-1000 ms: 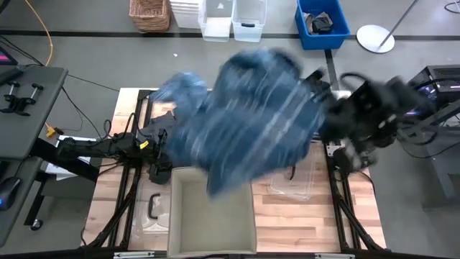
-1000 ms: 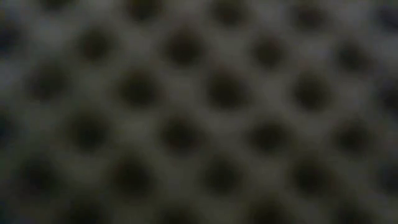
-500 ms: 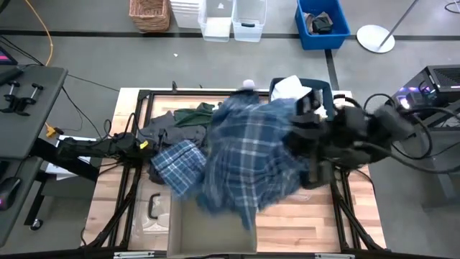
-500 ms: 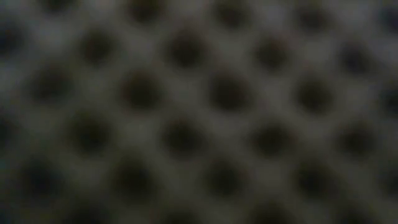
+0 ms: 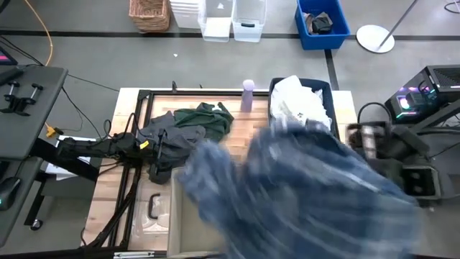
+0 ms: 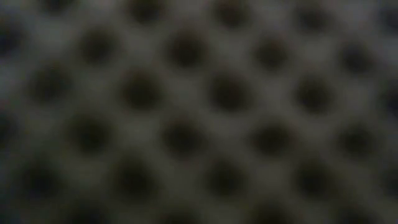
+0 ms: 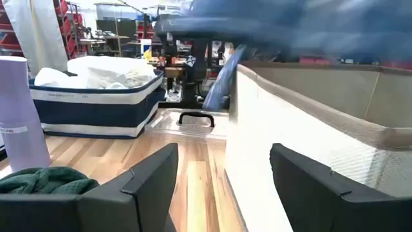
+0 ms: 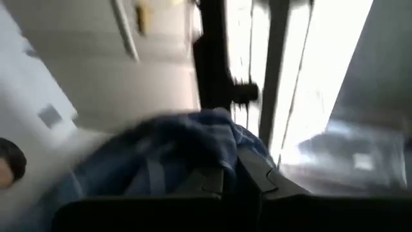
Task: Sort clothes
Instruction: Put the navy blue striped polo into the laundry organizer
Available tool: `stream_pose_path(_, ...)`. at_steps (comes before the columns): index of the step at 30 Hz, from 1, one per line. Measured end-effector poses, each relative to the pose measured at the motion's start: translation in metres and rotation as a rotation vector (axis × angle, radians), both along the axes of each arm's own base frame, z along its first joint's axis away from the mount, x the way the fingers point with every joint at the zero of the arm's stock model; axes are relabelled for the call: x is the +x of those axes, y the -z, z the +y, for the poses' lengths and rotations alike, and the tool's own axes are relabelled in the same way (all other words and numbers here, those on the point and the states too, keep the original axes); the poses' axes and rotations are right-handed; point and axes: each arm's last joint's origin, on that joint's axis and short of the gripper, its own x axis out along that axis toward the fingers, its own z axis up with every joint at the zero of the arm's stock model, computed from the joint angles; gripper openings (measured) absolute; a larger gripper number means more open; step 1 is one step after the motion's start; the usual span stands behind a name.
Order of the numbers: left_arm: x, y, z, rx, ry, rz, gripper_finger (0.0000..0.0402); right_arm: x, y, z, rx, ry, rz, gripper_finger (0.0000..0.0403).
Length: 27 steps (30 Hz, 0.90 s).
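While the right tool (image 8: 239, 173) is clamped on the plaid shirt (image 5: 309, 194), swung above the beige box (image 7: 302, 122), whites sit in the navy bin (image 5: 323, 90). Green garment (image 5: 205, 119) and grey garment (image 5: 169, 137) beside the wide-open, empty left tool (image 7: 219, 187) remain unsorted on the tabletop (image 5: 129, 173).

Plaid shirt (image 5: 316, 194) spread midair, green (image 5: 205, 119), grey garments (image 5: 167, 133) heaped, whites (image 5: 300, 101) binned

Right pincer (image 8: 230, 177) clamped (left (image 7: 222, 187) agape)
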Motion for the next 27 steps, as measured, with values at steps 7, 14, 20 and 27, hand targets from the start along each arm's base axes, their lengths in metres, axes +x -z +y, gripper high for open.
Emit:
stream_pose_path(7, 0.000, 0.000, 0.000, 0.000, 0.000, 0.000, 0.0235, 0.052, 0.021, -0.016, 0.097, 0.004, 0.327, 0.0003)
stream_pose_path(14, 0.000, 0.000, 0.000, 0.000, 0.000, 0.001, 0.0235, 0.107, 0.045, -0.071, 0.391, 0.100, 0.632, 0.0003)
stream_pose_path(20, 0.000, 0.000, 0.000, 0.000, 0.000, 0.000, 0.0235, 0.159, 0.095, -0.082, 0.414, 0.194, 0.926, 0.0003)
stream_pose_path(27, 0.000, 0.000, 0.000, 0.000, 0.000, 0.000, 0.0235, 0.153, 0.144, -0.047, 0.309, 0.192, 1.399, 0.0003)
